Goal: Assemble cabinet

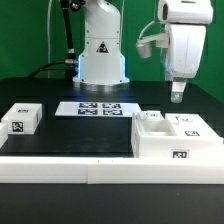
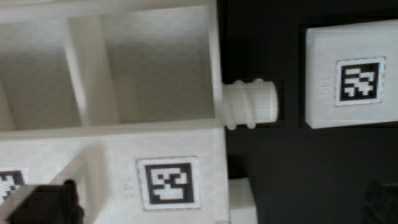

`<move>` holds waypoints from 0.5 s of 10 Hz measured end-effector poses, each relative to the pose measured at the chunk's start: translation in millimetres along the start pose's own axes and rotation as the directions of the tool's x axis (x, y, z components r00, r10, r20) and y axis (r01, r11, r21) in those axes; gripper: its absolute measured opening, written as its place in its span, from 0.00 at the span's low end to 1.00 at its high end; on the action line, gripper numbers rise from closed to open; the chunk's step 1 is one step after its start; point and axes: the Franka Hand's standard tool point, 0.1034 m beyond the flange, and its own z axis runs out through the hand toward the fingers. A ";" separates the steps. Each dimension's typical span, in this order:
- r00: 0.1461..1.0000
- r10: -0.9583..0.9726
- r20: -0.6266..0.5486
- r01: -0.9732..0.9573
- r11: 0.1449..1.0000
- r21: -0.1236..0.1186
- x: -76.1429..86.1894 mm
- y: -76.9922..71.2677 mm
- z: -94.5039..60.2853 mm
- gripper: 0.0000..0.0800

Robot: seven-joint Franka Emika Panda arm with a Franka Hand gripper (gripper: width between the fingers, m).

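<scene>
On the exterior view's left a small tagged block (image 1: 22, 118) is lying alone. On its right the cabinet (image 1: 165, 135) is sitting, and my gripper (image 1: 178, 93) is hanging over it, wide and holding nothing. I think I should be going down straight and slow.

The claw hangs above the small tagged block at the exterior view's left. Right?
No: the claw hangs above the cabinet at the exterior view's right; the small tagged block lies apart at the left. The exterior view shows it.
</scene>
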 end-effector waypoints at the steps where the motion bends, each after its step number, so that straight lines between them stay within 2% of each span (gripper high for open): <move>1: 1.000 0.000 0.000 0.000 1.000 0.000 0.0 -0.1 0.2 1.00; 3: 1.000 0.001 -0.004 -0.001 1.000 -0.004 -0.2 -3.8 2.1 1.00; 4: 1.000 0.000 -0.008 0.000 1.000 0.000 -3.5 -20.5 8.1 1.00; 5: 1.000 -0.011 0.000 0.011 1.000 0.015 -8.4 -33.7 10.1 1.00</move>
